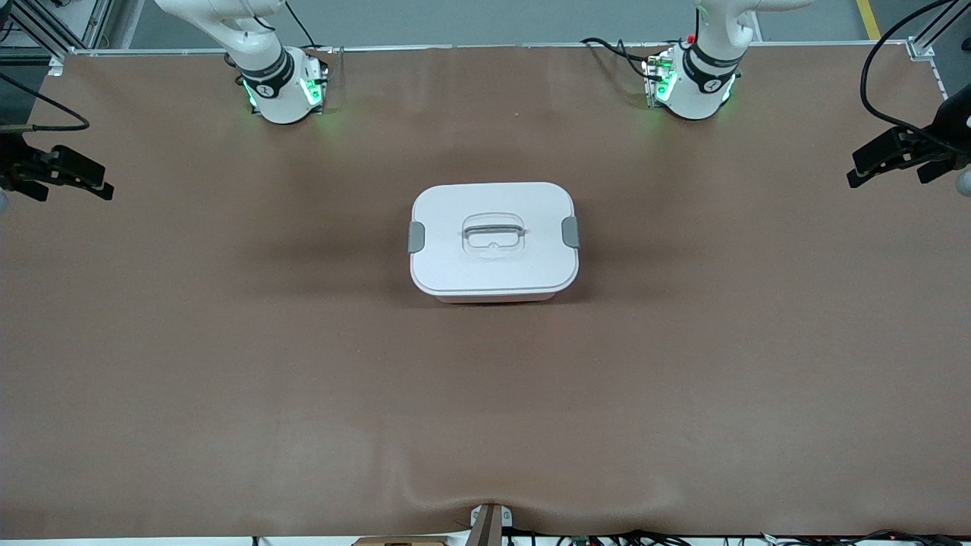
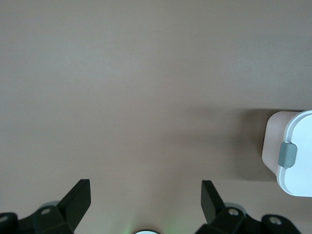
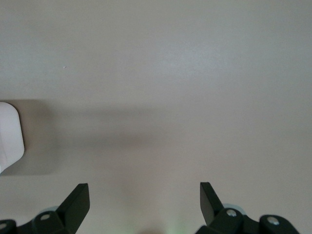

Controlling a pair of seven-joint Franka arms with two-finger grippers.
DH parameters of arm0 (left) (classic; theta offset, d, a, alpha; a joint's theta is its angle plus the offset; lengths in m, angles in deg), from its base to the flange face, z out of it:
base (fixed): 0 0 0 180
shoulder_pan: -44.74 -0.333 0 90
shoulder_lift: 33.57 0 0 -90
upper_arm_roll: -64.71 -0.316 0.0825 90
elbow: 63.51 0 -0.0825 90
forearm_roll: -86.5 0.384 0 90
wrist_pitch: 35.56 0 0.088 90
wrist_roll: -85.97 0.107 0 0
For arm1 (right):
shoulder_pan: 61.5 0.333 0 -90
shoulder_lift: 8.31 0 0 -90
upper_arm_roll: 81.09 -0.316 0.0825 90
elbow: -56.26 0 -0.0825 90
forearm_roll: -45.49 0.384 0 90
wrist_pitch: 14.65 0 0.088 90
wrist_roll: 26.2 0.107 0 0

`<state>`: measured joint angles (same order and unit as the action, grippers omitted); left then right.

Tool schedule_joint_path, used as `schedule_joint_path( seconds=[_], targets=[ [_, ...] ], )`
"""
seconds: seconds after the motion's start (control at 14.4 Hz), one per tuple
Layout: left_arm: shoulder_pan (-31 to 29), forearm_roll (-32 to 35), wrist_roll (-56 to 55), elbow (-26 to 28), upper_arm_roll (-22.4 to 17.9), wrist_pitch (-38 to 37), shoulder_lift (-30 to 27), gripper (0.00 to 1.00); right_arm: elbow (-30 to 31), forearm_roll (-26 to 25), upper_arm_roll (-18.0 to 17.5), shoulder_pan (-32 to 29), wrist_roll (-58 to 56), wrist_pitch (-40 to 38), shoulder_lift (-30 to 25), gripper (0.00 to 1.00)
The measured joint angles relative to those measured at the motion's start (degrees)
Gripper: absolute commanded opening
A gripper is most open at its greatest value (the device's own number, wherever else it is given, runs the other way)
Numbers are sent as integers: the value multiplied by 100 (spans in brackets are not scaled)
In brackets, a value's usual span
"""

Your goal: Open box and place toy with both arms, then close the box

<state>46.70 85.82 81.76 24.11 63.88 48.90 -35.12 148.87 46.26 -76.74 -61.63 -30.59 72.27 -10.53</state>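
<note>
box [image 1: 493,239]: lid shut, contents hidden; pink tub shows only as a sliver under the lid's lower edge | left wrist view: box [image 2: 292,151] cut by frame's right edge | right wrist view: box only a white corner [image 3: 9,136] at frame's left edge | front view: both arms cut off at frame's top

No text, label, brand or number can be read anywhere.
</note>
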Motion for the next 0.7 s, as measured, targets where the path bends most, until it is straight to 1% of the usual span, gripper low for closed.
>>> schedule_joint_path(
  seconds=[0.7],
  targets=[
    [13, 0, -1, 0, 2, 57, 61, 100, 0, 0, 0, 0, 0, 0, 2, 100]
  ],
)
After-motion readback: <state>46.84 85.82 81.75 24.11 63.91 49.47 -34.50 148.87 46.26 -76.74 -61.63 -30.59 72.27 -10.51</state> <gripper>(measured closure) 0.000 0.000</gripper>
